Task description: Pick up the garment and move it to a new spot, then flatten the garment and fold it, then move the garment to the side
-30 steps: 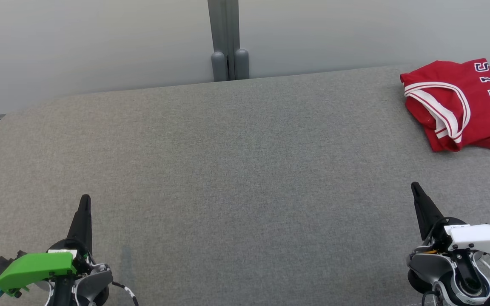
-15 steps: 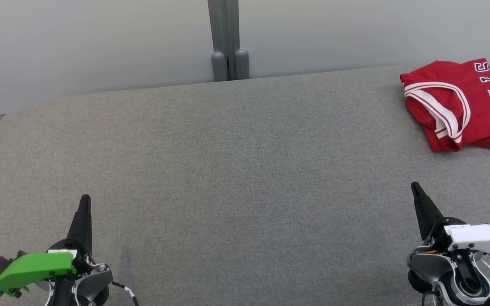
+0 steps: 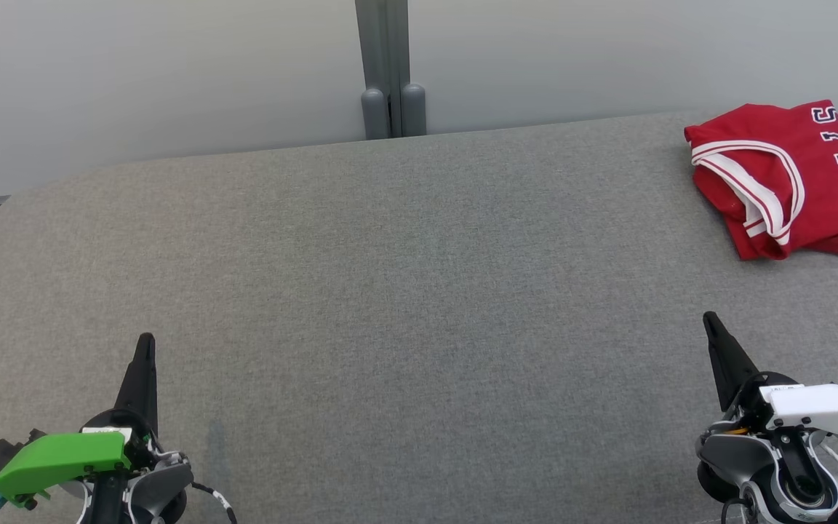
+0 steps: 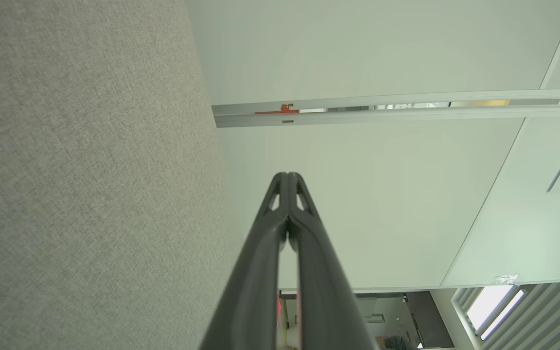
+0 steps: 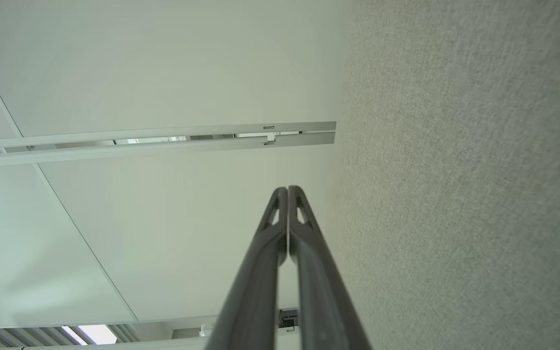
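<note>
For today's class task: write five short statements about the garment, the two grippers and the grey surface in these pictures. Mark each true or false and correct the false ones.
1. The red garment lies at the far right of the grey surface. True.
2. The right gripper is clamped on the red garment. False: it is shut on nothing and is well apart from the garment.
3. The left gripper has its fingers closed together. True.
4. The red garment is spread out flat. False: it is folded into a compact bundle, with white-trimmed edges on top.
5. The red garment lies between the two grippers. False: it lies beyond the right gripper, by the surface's far edge.
</note>
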Controlling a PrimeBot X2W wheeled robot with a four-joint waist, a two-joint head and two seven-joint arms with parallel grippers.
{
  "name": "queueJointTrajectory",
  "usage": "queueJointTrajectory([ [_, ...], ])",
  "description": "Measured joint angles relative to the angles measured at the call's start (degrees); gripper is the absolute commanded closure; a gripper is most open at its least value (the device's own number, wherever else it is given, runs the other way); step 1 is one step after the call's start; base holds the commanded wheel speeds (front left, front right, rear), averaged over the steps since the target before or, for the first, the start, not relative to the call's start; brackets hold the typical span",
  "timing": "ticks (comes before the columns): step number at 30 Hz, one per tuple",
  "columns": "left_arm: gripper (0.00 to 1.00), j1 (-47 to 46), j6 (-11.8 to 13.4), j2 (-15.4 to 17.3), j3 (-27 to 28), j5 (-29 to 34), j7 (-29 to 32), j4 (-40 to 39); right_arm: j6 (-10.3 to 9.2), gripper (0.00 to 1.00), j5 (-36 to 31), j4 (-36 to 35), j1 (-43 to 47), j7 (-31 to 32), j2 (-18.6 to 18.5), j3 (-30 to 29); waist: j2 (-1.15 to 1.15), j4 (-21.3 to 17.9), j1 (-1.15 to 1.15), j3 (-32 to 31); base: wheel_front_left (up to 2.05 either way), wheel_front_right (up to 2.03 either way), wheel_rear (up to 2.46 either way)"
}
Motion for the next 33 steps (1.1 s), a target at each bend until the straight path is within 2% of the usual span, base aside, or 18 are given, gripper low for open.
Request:
queueJointTrajectory([
  [33,1.0,0.0,0.0,0.0,0.0,-0.01,0.0,0.0,0.0,1.0,0.0,0.0,0.0,0.0,0.0,0.0,0.0,0.0,0.0,0.0,0.0,0.0,0.0],
])
